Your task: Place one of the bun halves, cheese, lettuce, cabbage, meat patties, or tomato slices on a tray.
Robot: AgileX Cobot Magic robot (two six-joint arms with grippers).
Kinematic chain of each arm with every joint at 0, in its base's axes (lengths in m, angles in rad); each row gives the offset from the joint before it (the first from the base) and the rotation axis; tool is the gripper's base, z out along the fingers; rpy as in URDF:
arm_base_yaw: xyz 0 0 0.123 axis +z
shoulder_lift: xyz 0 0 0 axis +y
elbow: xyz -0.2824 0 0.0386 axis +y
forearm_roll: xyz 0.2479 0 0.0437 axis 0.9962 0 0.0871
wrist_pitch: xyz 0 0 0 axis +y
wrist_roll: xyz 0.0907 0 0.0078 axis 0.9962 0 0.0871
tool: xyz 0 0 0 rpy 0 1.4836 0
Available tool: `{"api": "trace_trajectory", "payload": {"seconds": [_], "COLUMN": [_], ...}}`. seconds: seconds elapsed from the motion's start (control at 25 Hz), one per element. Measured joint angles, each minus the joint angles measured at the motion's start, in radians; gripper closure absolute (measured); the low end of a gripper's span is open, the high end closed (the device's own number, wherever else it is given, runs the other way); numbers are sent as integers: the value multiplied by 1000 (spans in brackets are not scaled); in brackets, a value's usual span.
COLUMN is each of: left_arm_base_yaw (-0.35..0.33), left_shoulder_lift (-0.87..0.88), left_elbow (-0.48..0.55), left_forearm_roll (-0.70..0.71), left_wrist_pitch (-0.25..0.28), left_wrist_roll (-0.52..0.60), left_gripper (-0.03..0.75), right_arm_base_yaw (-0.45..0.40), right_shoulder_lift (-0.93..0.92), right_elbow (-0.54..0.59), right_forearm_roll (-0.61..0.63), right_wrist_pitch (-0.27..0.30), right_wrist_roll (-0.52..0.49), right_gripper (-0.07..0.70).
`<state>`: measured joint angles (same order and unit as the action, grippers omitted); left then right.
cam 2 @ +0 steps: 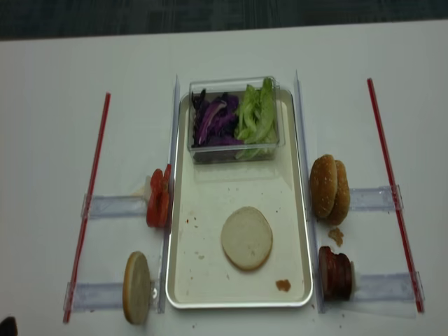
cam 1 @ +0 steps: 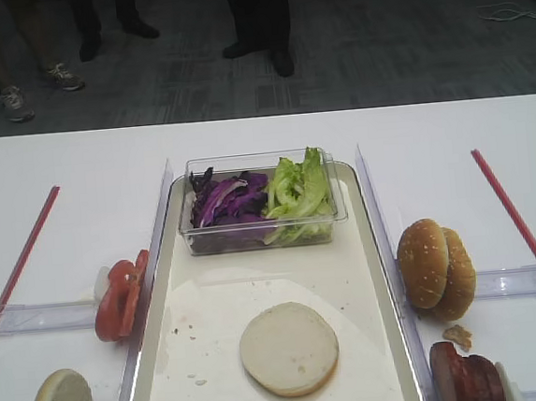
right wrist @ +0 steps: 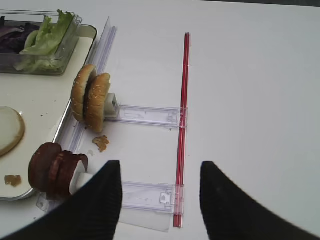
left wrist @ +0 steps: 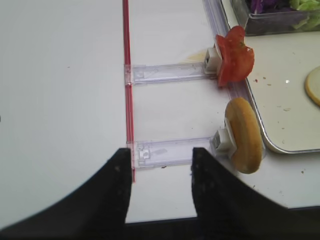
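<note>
A white table (cam 2: 42,140) carries everything. At its middle lies the long cream tray (cam 2: 210,283). Clear plastic rails (cam 2: 112,206) stand upright on the table at both long sides of the tray, and a red strip (cam 2: 89,196) runs along each outer side. Crumbs (cam 2: 336,236) lie on the table just right of the tray, between the two right-hand rails.

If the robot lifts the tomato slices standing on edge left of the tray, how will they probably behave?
The tomato slices look thin and curled at the edges, so probably floppy and easily torn. Their glossy surface suggests they may slip. Stacked on edge, several could lift together or topple.
</note>
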<state>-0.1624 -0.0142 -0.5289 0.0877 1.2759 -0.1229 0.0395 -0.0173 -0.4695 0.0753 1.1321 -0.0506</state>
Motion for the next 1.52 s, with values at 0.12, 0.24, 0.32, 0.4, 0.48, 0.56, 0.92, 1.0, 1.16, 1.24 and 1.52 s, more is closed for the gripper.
{"api": "trace_trajectory", "payload": {"seconds": [0.12,0.24,0.32,0.4,0.48,0.56,0.92,1.0,1.16,1.24,1.52], "left_arm_base_yaw": [2,2,2,2,2,2,2,2,2,2,4], "left_shoulder_lift": [-2,-2,-2,-2,-2,-2,-2,-2,-2,-2,-2], "left_elbow": [0,9,29,39,39,39,39,39,39,39,39], "left_forearm_roll": [-2,-7,-26,-41,-44,-44,-44,-44,-44,-44,-44], "left_wrist_pitch": [-8,-34,-64,-78,-84,-87,-91,-91,-91,-91,-92], "left_wrist_roll": [15,18,25,38,42,44,46,46,46,46,46], "left_gripper": [444,444,444,444,444,444,444,444,444,444,444], "right_arm_base_yaw": [0,0,0,0,0,0,0,0,0,0,0], "right_shoulder_lift": [0,0,0,0,0,0,0,0,0,0,0], "right_elbow": [0,0,0,0,0,0,0,0,0,0,0], "right_forearm_roll": [-1,-1,-1,-1,-1,-1,-1,-1,-1,-1,-1], "right_wrist_pitch": [0,0,0,0,0,0,0,0,0,0,0], "right_wrist_roll": [0,0,0,0,0,-2,-3,-3,-4,-4,-4], "right_gripper": [247,247,247,247,247,247,247,247,247,247,247]}}
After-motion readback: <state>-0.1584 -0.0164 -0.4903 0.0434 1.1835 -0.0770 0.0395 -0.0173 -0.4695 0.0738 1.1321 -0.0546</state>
